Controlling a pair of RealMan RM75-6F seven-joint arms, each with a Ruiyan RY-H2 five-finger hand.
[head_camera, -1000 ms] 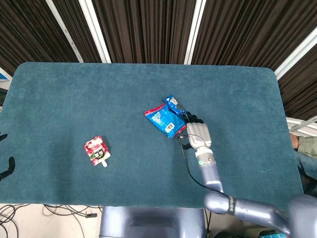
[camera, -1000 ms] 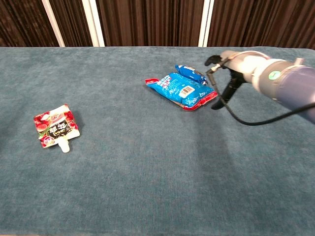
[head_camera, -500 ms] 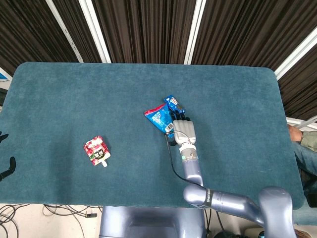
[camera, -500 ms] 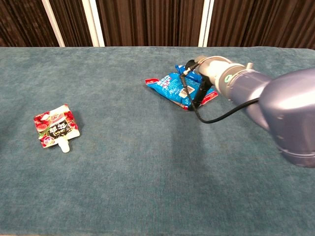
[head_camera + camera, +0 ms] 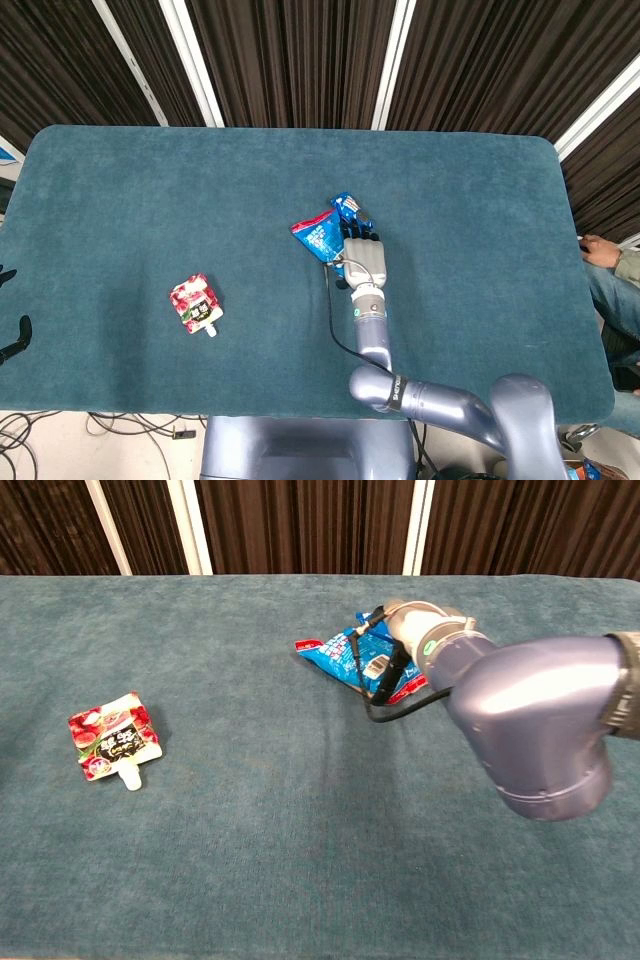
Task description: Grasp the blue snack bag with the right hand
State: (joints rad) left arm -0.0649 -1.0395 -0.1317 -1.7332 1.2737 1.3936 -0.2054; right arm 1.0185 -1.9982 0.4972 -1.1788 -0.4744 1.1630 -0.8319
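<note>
Open teal table [image 5: 480, 200] all round, red pouch [image 5: 195, 304] well left (no hindrance), right arm [image 5: 540, 725] crowding near side

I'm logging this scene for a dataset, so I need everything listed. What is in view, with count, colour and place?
table: one, teal cloth top, fills both views.
blue snack bag: one, blue with red edges, right of the table's centre, partly under the right hand.
small blue packet: one, blue, at the bag's far edge.
spouted pouch: one, red and white, lying on the table's left part.
right hand: one, grey, over the bag's right part; grip not discernible.
left hand: only dark tips at the head view's left edge.
</note>
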